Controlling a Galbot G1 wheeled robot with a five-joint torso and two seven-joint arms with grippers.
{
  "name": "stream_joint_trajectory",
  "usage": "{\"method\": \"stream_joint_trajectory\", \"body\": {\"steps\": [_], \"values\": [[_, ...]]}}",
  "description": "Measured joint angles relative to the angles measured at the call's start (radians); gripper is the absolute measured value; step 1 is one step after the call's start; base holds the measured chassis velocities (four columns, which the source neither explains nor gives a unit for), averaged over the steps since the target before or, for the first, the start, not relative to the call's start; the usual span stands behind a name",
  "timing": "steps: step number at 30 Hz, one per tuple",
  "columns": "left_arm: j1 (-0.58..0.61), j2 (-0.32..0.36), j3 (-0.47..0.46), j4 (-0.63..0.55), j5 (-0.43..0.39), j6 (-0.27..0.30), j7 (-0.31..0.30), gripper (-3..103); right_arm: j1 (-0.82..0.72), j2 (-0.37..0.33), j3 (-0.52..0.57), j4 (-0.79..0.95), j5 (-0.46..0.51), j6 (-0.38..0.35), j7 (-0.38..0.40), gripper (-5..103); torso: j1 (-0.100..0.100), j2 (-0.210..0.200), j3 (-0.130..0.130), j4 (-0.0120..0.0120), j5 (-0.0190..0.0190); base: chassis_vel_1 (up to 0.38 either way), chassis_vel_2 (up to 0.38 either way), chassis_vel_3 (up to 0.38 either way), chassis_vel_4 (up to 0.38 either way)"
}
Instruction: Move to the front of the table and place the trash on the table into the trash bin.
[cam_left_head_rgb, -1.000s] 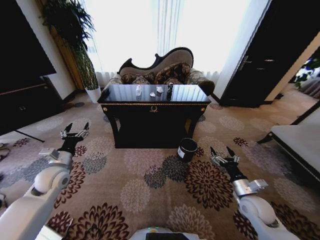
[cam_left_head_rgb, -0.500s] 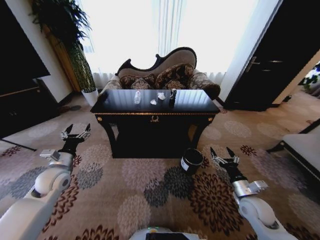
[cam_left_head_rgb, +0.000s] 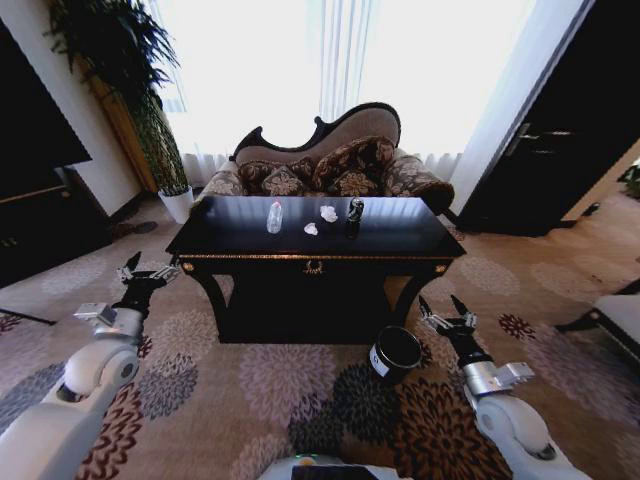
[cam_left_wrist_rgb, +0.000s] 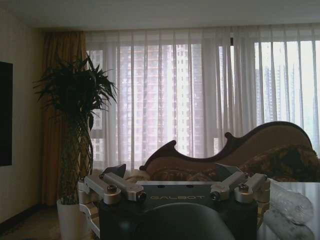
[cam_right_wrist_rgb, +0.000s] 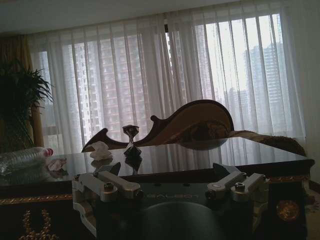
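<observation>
Both jaws are held wide open with nothing between them. On the left arm the left gripper (cam_left_head_rgb: 148, 271) is held higher than the table top, near the table's left front corner, with its fingers pointed toward the table (cam_left_head_rgb: 250, 240). On the right arm the right gripper (cam_left_head_rgb: 447, 316) is held at about the height of the table top, near the table's right front leg. Just beside the right jaws, on the carpet toward the middle, the trash bin (cam_left_head_rgb: 396, 353) is seen, black and round, with a white label on its side. Ahead of both jaws and between them the glossy black table is seen, with a small gold ornament (cam_left_head_rgb: 314, 267) on its front rail. On the table top, well beyond the jaws, the trash is laid out: a clear plastic bottle (cam_left_head_rgb: 274, 217), a small white paper lump (cam_left_head_rgb: 310, 229), a bigger white paper lump (cam_left_head_rgb: 329, 213), and a small dark shiny piece (cam_left_head_rgb: 354, 211) standing upright. None of these is touched by the jaws. In the right wrist view the bottle (cam_right_wrist_rgb: 22, 158) is seen lying on its side with a red cap, with the white lumps (cam_right_wrist_rgb: 100, 150) and the dark piece (cam_right_wrist_rgb: 131, 139) farther along the top. Behind the table a patterned sofa (cam_left_head_rgb: 320, 160) is seen in front of bright white curtains (cam_left_head_rgb: 340, 60), and a tall green plant (cam_left_head_rgb: 130, 70) is seen past the left jaws.
</observation>
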Motion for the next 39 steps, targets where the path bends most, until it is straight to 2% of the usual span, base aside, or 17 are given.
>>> {"method": "stream_joint_trajectory", "body": {"steps": [9, 14, 18, 19, 24, 25, 29, 30, 34, 35, 39], "values": [[-0.002, 0.003, -0.004, -0.007, -0.017, 0.018, -0.001, 98, -0.003, 0.006, 0.0, 0.0, 0.002, 0.017, 0.003, 100, 0.002, -0.001, 0.001, 0.0001, -0.0001, -0.196, 0.211, 0.183, -0.201], [-0.018, 0.013, 0.034, -0.005, -0.014, 0.037, 0.005, 100, -0.006, 0.014, -0.003, 0.002, -0.001, 0.019, 0.001, 100, 0.001, -0.001, 0.0, 0.0003, 0.0001, -0.01, 0.018, -0.001, 0.003], [-0.1, 0.041, 0.152, 0.009, -0.029, 0.075, -0.008, 100, -0.002, 0.012, -0.013, 0.003, -0.006, 0.02, 0.0, 100, -0.002, 0.001, -0.001, -0.0002, 0.0001, 0.036, -0.058, -0.041, 0.037], [-0.1, 0.041, 0.152, 0.009, -0.029, 0.075, -0.008, 100, -0.002, 0.012, -0.013, 0.003, -0.006, 0.02, 0.0, 100, -0.002, 0.001, -0.001, -0.0002, 0.0001, 0.054, -0.088, -0.062, 0.055], [-0.233, 0.049, 0.302, 0.034, -0.036, 0.125, -0.072, 100, 0.019, -0.009, -0.033, -0.005, -0.007, 0.015, -0.002, 100, 0.001, 0.0, 0.001, 0.0006, 0.0, 0.01, -0.025, -0.021, 0.014], [-0.233, 0.049, 0.302, 0.034, -0.036, 0.125, -0.072, 100, 0.019, -0.009, -0.033, -0.005, -0.007, 0.015, -0.002, 100, 0.001, 0.0, 0.001, 0.0006, 0.0, 0.0, 0.0, 0.0, 0.0], [-0.388, 0.045, 0.455, 0.074, -0.067, 0.149, -0.112, 100, 0.005, -0.005, -0.022, -0.014, -0.004, 0.022, -0.01, 100, 0.001, 0.0, 0.001, 0.0001, 0.0, 0.0, 0.0, 0.0, 0.0], [-0.388, 0.045, 0.455, 0.074, -0.067, 0.149, -0.112, 100, 0.005, -0.005, -0.022, -0.014, -0.004, 0.022, -0.01, 100, 0.001, 0.0, 0.001, 0.0001, 0.0, 0.0, 0.0, 0.0, 0.0], [-0.557, 0.042, 0.625, 0.103, -0.095, 0.16, -0.143, 100, 0.008, 0.001, -0.019, -0.017, -0.001, 0.023, -0.013, 100, 0.0, 0.0, 0.0, -0.0001, 0.0001, 0.0, 0.0, 0.0, 0.0], [-0.557, 0.042, 0.625, 0.103, -0.095, 0.16, -0.143, 100, 0.008, 0.001, -0.019, -0.017, -0.001, 0.023, -0.013, 100, 0.0, 0.0, 0.0, -0.0001, 0.0001, 0.0, 0.0, 0.0, 0.0], [-0.659, 0.023, 0.739, 0.096, -0.104, 0.175, -0.167, 100, 0.014, 0.004, -0.018, -0.029, 0.0, 0.023, -0.013, 100, 0.0, 0.0, 0.0, 0.0, 0.0001, 0.0, 0.0, 0.0, 0.0]]}}
